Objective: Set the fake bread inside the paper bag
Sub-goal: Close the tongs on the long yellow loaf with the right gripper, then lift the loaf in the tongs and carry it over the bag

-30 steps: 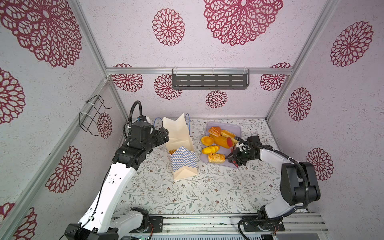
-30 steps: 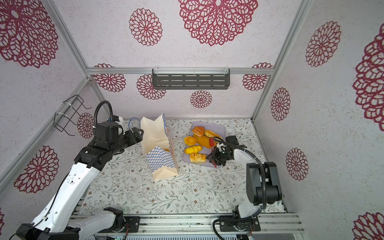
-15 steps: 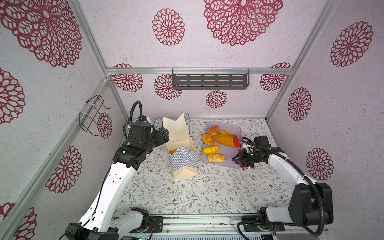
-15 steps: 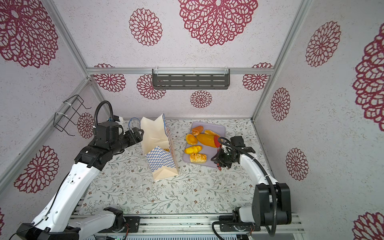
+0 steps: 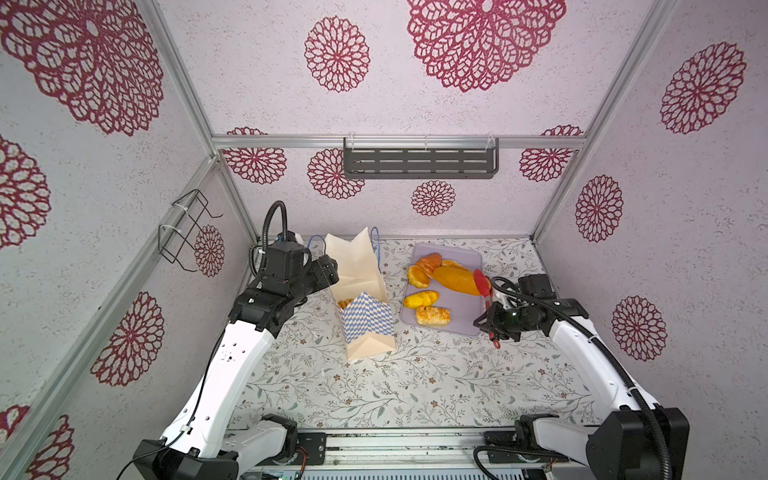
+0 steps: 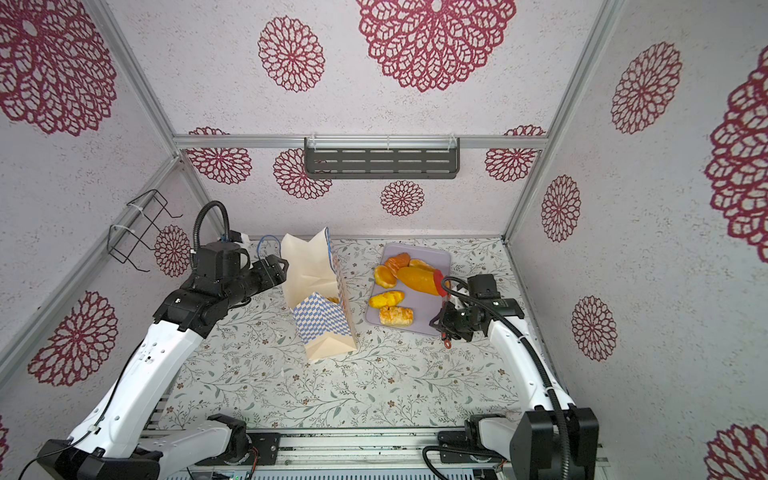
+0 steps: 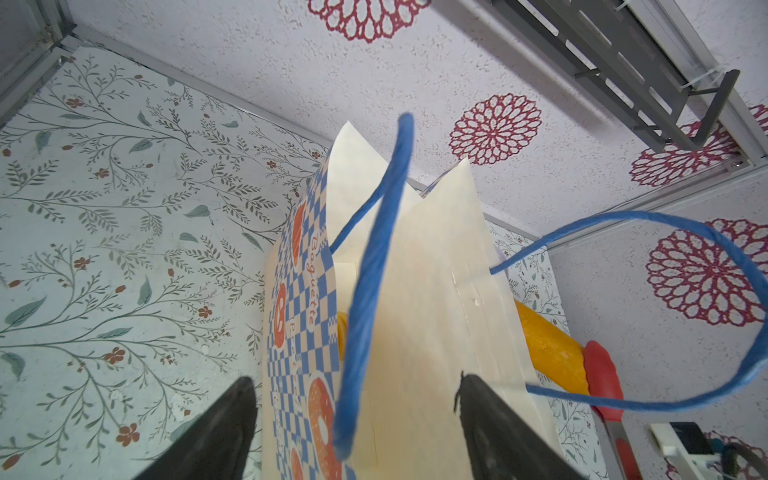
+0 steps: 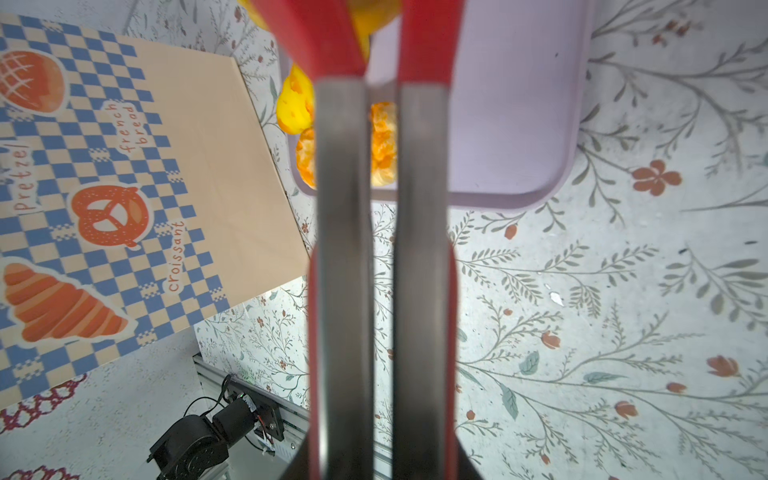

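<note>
Top views: right end effector (image 5: 492,320) clamped on red-tipped metal tongs (image 5: 482,284), tips at end of glossy long loaf (image 5: 455,280); loaf axis pointing away toward paper bag (image 5: 361,282). Other fake bread (image 5: 432,315) ahead on lilac tray (image 5: 461,323); right arm nearer. Left end effector (image 6: 279,266) spread open beside bag rim. Left wrist: cream paper, blue cord handle (image 7: 370,270) between fingers (image 7: 216,428). Right wrist: tongs squeezed nearly shut.

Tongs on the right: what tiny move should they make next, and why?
Probably lift. The right fingers squeeze the tongs, whose red tips sit at the long loaf's end, though it lies on the tray. The bag stands open beside it, the left fingers open at its rim.
</note>
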Controlling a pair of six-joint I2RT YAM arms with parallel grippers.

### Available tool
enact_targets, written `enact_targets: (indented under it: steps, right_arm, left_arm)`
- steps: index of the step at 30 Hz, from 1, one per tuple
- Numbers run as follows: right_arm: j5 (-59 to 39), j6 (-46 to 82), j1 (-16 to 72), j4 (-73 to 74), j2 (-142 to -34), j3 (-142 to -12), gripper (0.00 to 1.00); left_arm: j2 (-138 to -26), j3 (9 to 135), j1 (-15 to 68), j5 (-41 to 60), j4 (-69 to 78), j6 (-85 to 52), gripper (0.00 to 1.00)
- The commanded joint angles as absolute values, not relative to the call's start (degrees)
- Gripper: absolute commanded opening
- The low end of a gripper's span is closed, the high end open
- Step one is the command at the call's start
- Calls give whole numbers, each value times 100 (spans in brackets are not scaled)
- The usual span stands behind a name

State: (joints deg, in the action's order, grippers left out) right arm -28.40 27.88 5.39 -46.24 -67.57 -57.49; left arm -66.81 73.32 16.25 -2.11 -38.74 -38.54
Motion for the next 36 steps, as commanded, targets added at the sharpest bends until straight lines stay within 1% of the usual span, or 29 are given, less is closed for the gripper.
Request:
enact_targets:
  steps: [1,10,13,17,21,29,36]
  right_arm:
    - [-2784,2518,518,-4509,-6379,-6288,18]
    - [-2986,2515,719,-4130,-6369,-7258,18]
    - [-3023,2547,927,-3891,-6448,-7578,18]
    - [-3013,2593,1437,-3488,-6640,-8038,18]
    - [-2814,2441,2145,-3221,-6878,-8543,18]
    - [-2501,2120,3023,-2990,-7070,-9011,19]
    - [-1387,1545,3772,-3904,-7432,-9515,19]
  left_arm:
    - [-6723,7495,1664,-290,-3784,-3794,78]
    - [-6741,7541,1665,-340,-3841,-3810,66]
    - [-6724,7532,1665,-390,-3866,-3823,64]
    - [-6710,7541,1666,-452,-3901,-3833,60]
    - [-6680,7542,1665,-514,-3944,-3858,57]
    - [-6653,7550,1661,-615,-4008,-3854,48]
    - [-6627,7576,1652,-719,-4069,-3845,42]
